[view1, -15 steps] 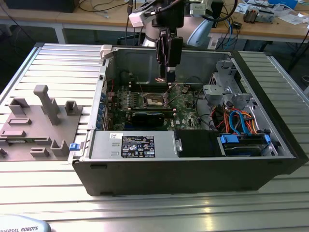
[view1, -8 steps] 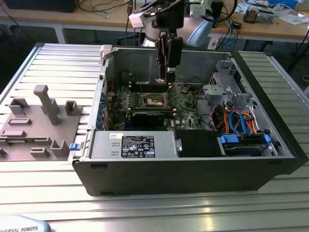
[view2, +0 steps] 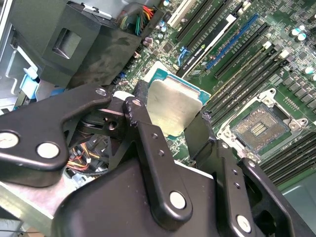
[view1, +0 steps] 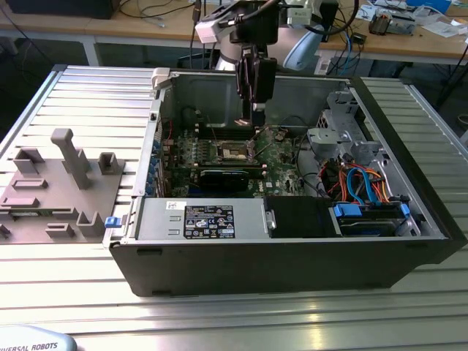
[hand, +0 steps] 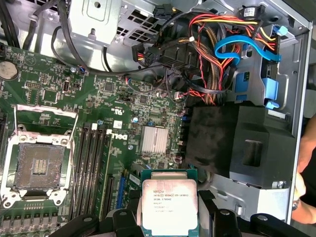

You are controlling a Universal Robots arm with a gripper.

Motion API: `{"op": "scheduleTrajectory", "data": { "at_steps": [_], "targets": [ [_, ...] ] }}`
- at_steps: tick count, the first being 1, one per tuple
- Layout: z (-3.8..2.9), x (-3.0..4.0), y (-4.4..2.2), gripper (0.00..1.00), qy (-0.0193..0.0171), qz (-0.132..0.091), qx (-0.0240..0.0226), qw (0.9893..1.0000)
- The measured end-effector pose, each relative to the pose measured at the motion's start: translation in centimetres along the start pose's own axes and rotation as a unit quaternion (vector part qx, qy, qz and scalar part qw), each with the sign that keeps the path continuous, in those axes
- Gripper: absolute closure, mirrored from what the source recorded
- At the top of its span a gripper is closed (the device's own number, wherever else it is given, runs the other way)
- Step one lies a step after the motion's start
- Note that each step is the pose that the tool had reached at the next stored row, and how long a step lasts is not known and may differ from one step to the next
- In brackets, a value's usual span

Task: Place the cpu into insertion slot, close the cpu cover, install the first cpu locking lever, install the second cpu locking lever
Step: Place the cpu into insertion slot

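Note:
My gripper (view1: 254, 121) hangs inside the open computer case, above the green circuit board. It is shut on the cpu (view2: 170, 111), with one finger at each side edge. The chip's silvery face (hand: 169, 200) shows in both wrist views. The insertion slot (hand: 39, 165) is a dark square recess with bare contacts, off to one side of the chip and not beneath it. It also appears in the second wrist view (view2: 259, 126) and the exterior view (view1: 234, 151). The cpu cover (hand: 47, 112) is a thin silvery frame that seems swung open at the slot's edge.
Long black memory slots (hand: 94, 163) run beside the slot. A black shroud (hand: 237, 148) and a bundle of coloured cables (hand: 217, 54) lie close to the gripper. A grey fixture (view1: 66, 183) sits on the table at the exterior view's left. A person's hand (hand: 303, 190) shows at the case wall.

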State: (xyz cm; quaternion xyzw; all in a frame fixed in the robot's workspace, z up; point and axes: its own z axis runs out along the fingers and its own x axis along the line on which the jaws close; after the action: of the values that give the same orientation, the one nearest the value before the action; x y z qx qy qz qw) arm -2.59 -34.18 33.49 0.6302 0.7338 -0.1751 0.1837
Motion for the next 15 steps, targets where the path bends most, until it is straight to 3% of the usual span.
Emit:
{"op": "scheduleTrajectory", "data": {
  "at_steps": [5,7,15],
  "targets": [
    [0.12,0.07,0.00,0.46,-0.0001,0.000,0.0000,1.0000],
    [0.63,0.36,0.02,0.46,-0.0017,0.000,0.0003,1.0000],
    [0.68,0.38,0.02,0.46,-0.0037,0.000,0.0005,1.0000]
  ]
}}
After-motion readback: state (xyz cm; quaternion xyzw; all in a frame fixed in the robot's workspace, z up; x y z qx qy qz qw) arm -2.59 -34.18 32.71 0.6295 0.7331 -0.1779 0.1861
